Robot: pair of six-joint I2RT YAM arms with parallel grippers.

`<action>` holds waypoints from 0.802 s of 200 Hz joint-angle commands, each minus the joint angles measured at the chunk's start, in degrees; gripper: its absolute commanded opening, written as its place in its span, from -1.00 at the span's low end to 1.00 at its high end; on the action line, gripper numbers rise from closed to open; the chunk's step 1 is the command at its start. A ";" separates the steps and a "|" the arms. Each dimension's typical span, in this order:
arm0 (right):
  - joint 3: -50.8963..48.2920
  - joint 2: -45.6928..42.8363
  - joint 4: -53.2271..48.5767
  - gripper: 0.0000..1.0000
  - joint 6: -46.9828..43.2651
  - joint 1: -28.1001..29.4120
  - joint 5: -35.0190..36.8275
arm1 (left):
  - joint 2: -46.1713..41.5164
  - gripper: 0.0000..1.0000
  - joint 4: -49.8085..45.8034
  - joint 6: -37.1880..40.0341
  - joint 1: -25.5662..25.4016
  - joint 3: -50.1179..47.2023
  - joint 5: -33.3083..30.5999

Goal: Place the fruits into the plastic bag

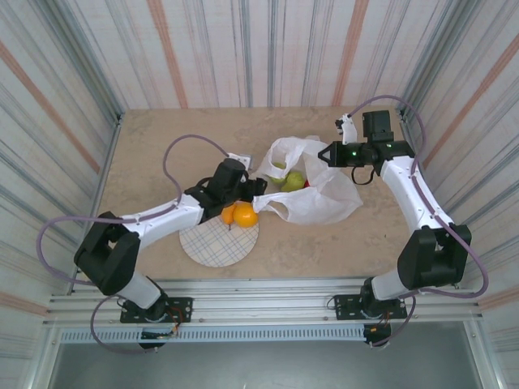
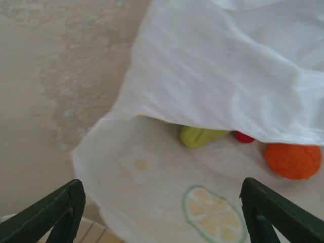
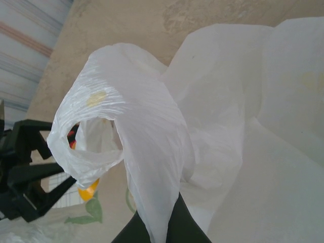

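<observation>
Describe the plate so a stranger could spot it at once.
Look at the tan table, toward its near edge beside the left arm. There lies a round plate, pale with thin plaid lines, an orange and an orange pear-shaped fruit at its far rim. The white bag beside it is crumpled, not flat.

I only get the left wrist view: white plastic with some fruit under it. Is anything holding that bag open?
Observer: Yes. The right tool is shut on one handle of the bag and holds it up.
Operator: Is any fruit outside the bag?
Observer: An orange and an orange pear-shaped fruit sit at the far rim of a plaid plate, just in front of the bag.
</observation>
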 commanded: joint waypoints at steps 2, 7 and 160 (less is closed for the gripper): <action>-0.44 0.08 -0.55 -1.00 -0.78 -0.40 -0.94 | 2.45 0.62 -2.79 -0.93 2.28 1.98 2.31; -0.44 -0.03 -0.57 -1.00 -0.74 -0.44 -0.89 | 3.42 0.61 -3.07 -0.78 2.85 2.64 2.59; 3.23 0.94 -1.34 -1.00 -0.66 -1.06 -0.15 | 15.82 -0.84 0.19 4.21 5.53 12.59 13.56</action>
